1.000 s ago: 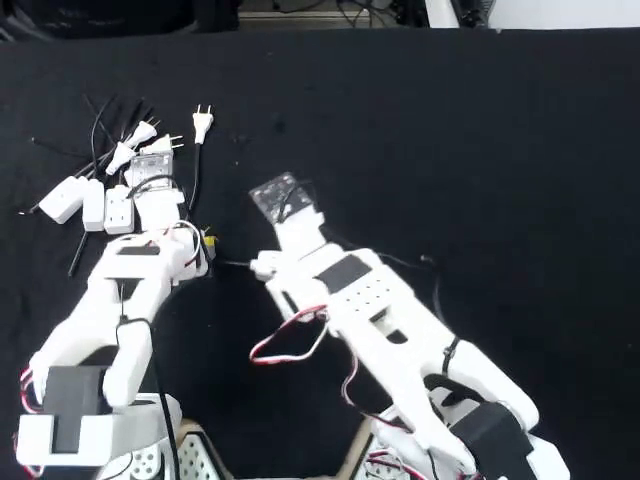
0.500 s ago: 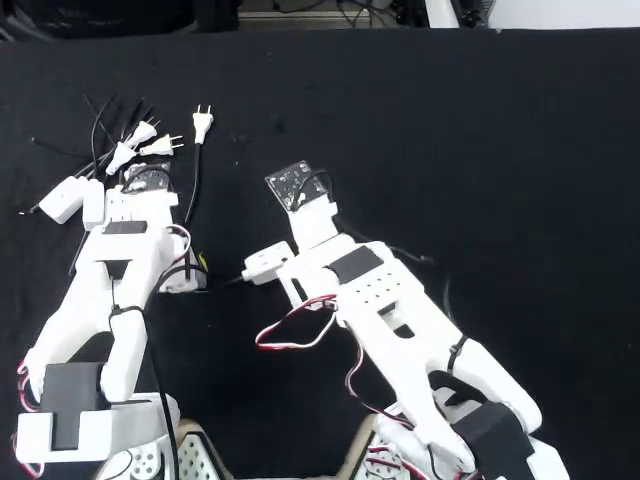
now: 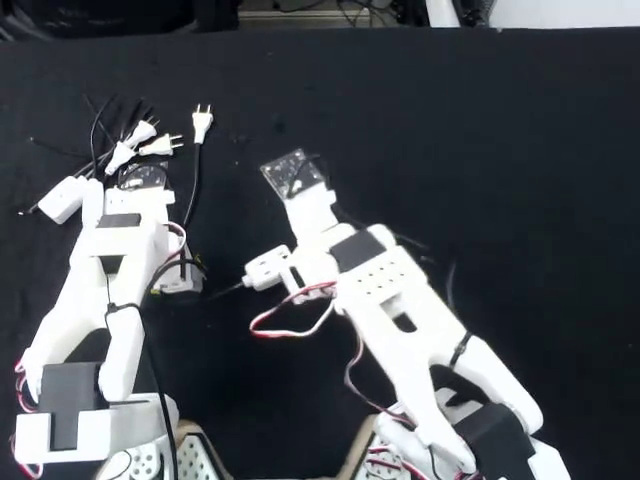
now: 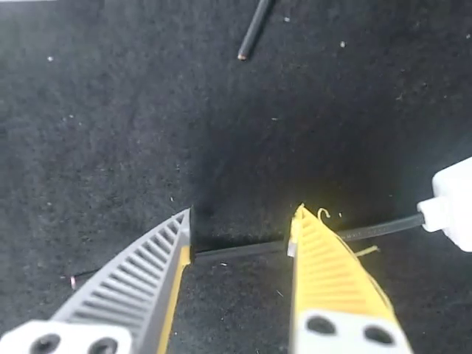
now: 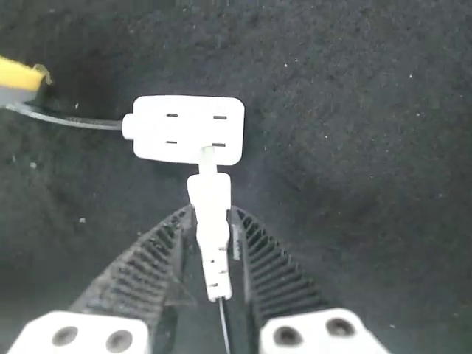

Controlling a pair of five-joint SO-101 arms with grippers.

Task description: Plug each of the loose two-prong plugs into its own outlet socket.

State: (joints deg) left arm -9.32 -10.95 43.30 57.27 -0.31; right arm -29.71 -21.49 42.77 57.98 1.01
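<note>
A white outlet block (image 5: pixel 188 129) lies flat on the black table, also seen as the outlet block (image 3: pixel 264 268) in the high view. My right gripper (image 5: pixel 212 215) is shut on a white two-prong plug (image 5: pixel 210 243) whose prongs meet the block's nearest slots. The block's thin black cord (image 4: pixel 236 251) runs between the spread fingers of my open left gripper (image 4: pixel 242 221), with the outlet block's edge (image 4: pixel 453 199) off to one side. A yellow fingertip (image 5: pixel 18 74) of the left gripper shows beside the cord. Several loose plugs (image 3: pixel 203 122) lie at the far left.
More white outlet blocks (image 3: pixel 62 198) and a tangle of black cords (image 3: pixel 105 125) sit at the far left beside the left arm (image 3: pixel 110 260). The right arm (image 3: pixel 400 320) crosses the table's middle. The right half of the black table (image 3: pixel 520 170) is bare.
The left arm has swung left and its gripper has drawn back toward the near side along the cord. The right arm has shifted slightly over the outlet block.
</note>
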